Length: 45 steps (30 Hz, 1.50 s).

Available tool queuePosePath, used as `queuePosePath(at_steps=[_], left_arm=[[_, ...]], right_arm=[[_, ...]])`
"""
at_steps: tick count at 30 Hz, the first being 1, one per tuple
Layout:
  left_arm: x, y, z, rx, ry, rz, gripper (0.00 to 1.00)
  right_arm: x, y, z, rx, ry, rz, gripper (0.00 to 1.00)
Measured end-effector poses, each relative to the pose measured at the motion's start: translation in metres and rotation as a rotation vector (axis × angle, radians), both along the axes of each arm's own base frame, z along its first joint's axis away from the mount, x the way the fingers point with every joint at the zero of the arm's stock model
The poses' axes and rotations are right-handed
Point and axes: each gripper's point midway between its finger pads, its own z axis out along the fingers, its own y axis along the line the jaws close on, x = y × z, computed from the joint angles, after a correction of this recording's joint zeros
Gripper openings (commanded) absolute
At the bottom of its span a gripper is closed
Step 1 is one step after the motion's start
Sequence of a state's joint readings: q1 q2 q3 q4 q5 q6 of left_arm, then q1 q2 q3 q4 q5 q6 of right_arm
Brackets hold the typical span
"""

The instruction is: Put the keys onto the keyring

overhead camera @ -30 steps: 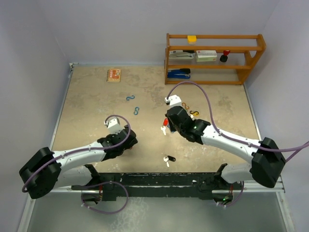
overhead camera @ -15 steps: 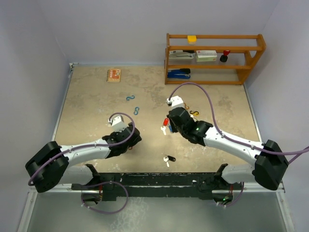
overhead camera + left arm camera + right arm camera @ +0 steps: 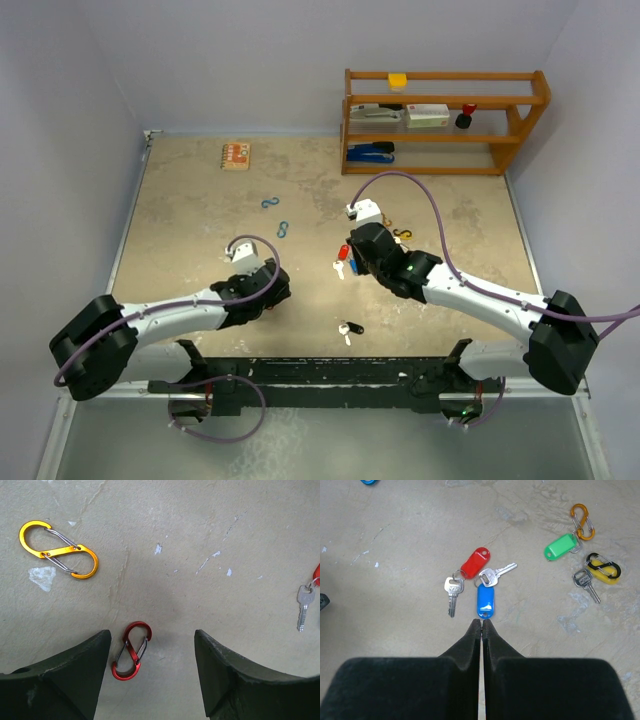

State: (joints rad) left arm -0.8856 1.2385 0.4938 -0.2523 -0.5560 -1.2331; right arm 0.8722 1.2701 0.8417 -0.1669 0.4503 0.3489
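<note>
In the right wrist view two silver keys lie together, one on a red tag (image 3: 475, 562) and one on a blue tag (image 3: 485, 601). My right gripper (image 3: 481, 621) is shut and empty, its tips just short of the blue tag. A green tag (image 3: 559, 546) hangs on an orange S-clip (image 3: 583, 521). A yellow tag (image 3: 602, 570) with a black clip lies beside another key (image 3: 585, 581). My left gripper (image 3: 150, 640) is open over a red S-clip (image 3: 131, 650) that lies by its left finger. A key (image 3: 303, 605) shows at that view's right edge.
A yellow S-clip (image 3: 59, 549) lies ahead-left of the left gripper. From above I see a black-tagged key (image 3: 349, 329) near the front edge, two blue S-clips (image 3: 283, 229), a small notebook (image 3: 236, 156) at the back and a wooden shelf (image 3: 445, 120) back right.
My left arm has shifted a little to the right and is still moving. My right gripper has shifted slightly, staying by the red and blue keys.
</note>
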Motion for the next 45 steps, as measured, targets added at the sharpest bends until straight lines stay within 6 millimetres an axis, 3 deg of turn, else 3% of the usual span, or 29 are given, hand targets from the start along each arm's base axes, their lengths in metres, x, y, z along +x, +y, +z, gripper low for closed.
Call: queuePosePath(at_steps=[8,16,28,39,42,45], left_arm=[[-0.011,-0.005,-0.003,0.02,-0.009,-0.043,0.63],[-0.015,-0.011,-0.009,0.193,-0.026,-0.088,0.61],[-0.024,-0.004,-0.013,0.294,-0.035,-0.114,0.45],[-0.025,0.0,-0.013,0.316,-0.042,-0.116,0.39],[-0.025,0.0,-0.013,0.319,-0.044,-0.115,0.31],[-0.025,0.001,-0.013,0.323,-0.044,-0.115,0.15]], right_arm=[[0.0,0.0,0.0,0.0,0.0,0.0,0.0],[0.0,0.0,0.0,0.0,0.0,0.0,0.0],[0.0,0.0,0.0,-0.001,0.001,0.0,0.0],[-0.001,-0.001,-0.001,-0.003,0.003,0.0,0.0],[-0.001,-0.001,-0.001,-0.004,0.005,-0.001,0.0],[-0.001,-0.001,-0.001,-0.003,0.006,-0.002,0.0]])
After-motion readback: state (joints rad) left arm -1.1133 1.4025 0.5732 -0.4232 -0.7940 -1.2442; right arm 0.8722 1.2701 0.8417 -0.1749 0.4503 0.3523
